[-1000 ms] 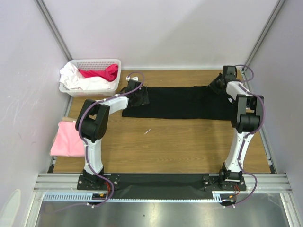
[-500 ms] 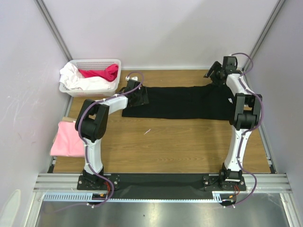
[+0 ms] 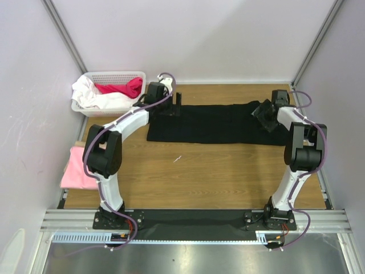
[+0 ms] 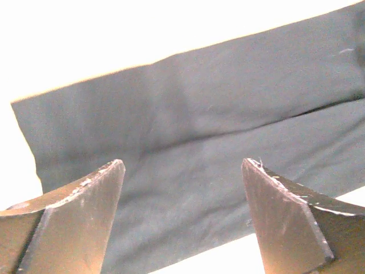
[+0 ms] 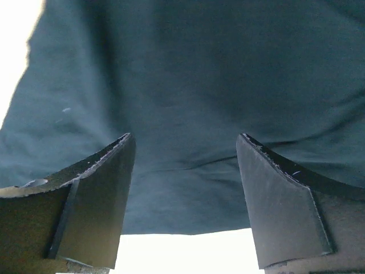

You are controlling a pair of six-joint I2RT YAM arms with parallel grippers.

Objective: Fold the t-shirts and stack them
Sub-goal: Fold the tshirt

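basket (image 3: 114, 74) far left, pink t-shirt (image 3: 80, 168) at edge

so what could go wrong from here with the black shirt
The left fingers and right fingers hang open over the black shirt; it lies in layers, so a pinch may catch only the top one and undo the fold. The pink shirt lies at the table edge and could slip off.

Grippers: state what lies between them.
The black t-shirt, laid in a long strip, stretches between left gripper and right gripper, seen in the top external view.
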